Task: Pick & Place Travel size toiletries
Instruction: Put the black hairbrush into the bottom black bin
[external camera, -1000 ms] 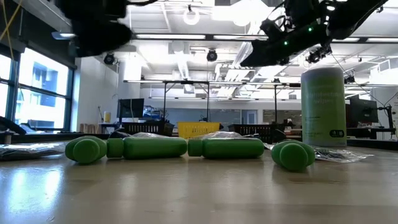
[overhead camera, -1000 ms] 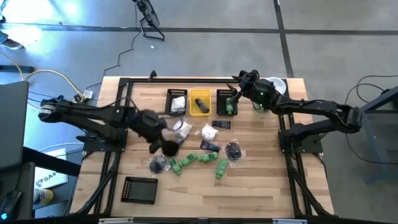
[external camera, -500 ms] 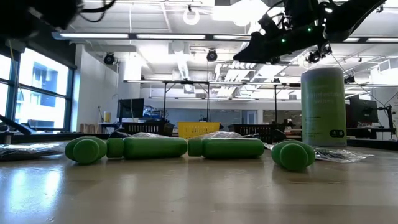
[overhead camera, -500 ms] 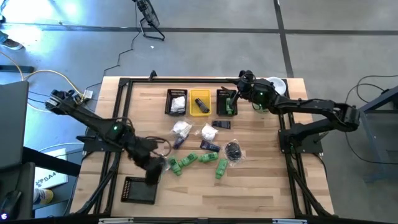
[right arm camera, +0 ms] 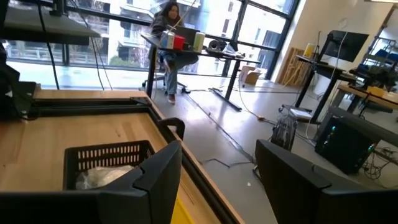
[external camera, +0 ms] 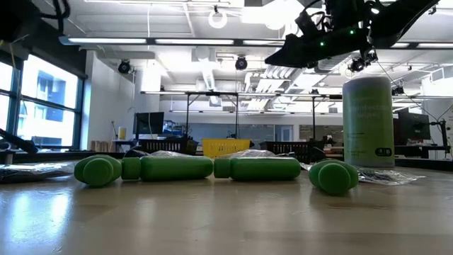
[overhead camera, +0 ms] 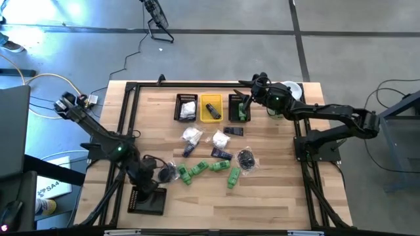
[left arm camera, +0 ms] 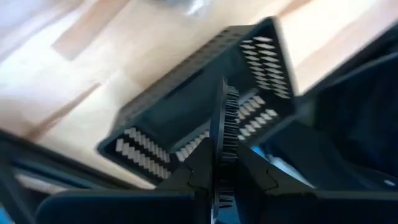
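My left gripper (overhead camera: pixel 152 185) hangs over the empty black slatted bin (overhead camera: pixel 147 200) at the table's near-left corner, fingers pinched together on what looks like a thin dark piece I can't identify; my right gripper (overhead camera: pixel 252 94), parted and empty, hovers by the back bins. The green bottles (overhead camera: pixel 197 169) lie mid-table among crinkly packets (overhead camera: pixel 191 135). I judge the bottles light, rigid and slick, best pinched across the barrel, while the packets are soft.

I can see four little bins (overhead camera: pixel 147 200) on the table: three black ones and one yellow one (overhead camera: pixel 210 109). Four green bottles (overhead camera: pixel 199 168) lie near the middle, and one more sits in a bin at twelve o'clock. There is one big pale cylinder (external camera: pixel 367 120).
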`<act>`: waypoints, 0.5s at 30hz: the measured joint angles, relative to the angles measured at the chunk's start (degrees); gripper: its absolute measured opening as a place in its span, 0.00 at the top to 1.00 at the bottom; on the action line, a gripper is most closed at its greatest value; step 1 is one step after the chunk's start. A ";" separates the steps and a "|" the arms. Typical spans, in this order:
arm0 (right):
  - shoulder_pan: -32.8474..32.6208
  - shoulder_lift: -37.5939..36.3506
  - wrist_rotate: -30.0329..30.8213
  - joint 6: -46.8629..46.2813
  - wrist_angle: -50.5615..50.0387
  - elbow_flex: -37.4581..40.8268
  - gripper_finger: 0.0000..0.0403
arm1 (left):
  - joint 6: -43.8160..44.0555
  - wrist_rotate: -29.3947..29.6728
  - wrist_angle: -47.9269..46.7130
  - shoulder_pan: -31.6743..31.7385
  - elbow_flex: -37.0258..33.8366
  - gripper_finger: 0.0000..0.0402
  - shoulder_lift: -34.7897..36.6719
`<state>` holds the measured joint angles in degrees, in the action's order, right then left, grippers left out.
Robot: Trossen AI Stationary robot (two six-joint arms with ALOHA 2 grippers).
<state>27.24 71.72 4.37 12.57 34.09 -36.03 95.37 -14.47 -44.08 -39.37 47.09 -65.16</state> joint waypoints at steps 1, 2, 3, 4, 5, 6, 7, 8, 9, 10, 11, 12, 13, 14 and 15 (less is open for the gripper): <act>0.20 0.00 -0.06 0.25 0.00 0.00 0.51 | 0.00 0.00 -0.42 -0.29 0.00 0.92 -0.46; 0.48 0.00 -0.03 0.57 -0.02 0.00 0.51 | 0.00 -0.03 -0.51 -0.53 0.00 0.92 -0.76; 0.70 0.00 0.04 0.80 -0.20 0.00 0.51 | 0.00 -0.07 -0.45 -0.55 0.00 0.92 -0.96; 1.09 0.00 0.07 0.84 -0.43 0.00 0.51 | 0.04 -0.12 -0.39 -0.55 0.00 0.92 -1.14; 1.46 0.00 0.05 0.84 -0.61 0.00 0.51 | 0.48 -0.09 -0.24 -0.53 0.00 0.91 -1.28; 1.83 0.00 0.01 0.84 -0.85 0.00 0.51 | 1.18 -0.04 0.01 -0.48 0.00 0.90 -1.32; 2.16 0.00 0.01 0.84 -1.15 0.00 0.51 | 1.90 0.03 0.35 -0.44 0.00 0.89 -1.31; 2.55 0.00 0.01 0.84 -1.41 0.00 0.51 | 2.53 0.01 0.67 -0.45 0.00 0.88 -1.30; 2.94 0.00 -0.01 0.84 -1.73 0.00 0.51 | 2.93 0.05 0.79 -0.42 0.00 0.88 -1.30; 3.38 0.00 0.01 0.84 -2.01 0.00 0.51 | 3.48 0.05 0.65 -0.44 0.00 0.87 -1.30; 3.80 0.00 0.03 0.84 -2.10 0.00 0.51 | 4.14 0.00 0.39 -0.44 0.00 0.87 -1.30; 4.18 0.00 0.02 0.84 -2.09 0.00 0.51 | 4.36 -0.13 0.11 -0.43 0.00 0.87 -1.30; 4.54 0.00 0.01 0.84 -2.05 0.00 0.51 | 4.39 -0.38 -0.01 -0.42 0.00 0.87 -1.30; 4.90 0.00 -0.02 0.84 -1.99 0.00 0.51 | 4.43 -0.62 -0.16 -0.42 0.00 0.86 -1.30; 5.25 0.00 0.00 0.84 -1.83 0.00 0.51 | 4.49 -0.79 -0.58 -0.42 0.00 0.86 -1.30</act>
<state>32.49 71.72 4.38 13.41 32.27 -36.03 99.86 -15.26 -44.66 -39.79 47.09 -66.46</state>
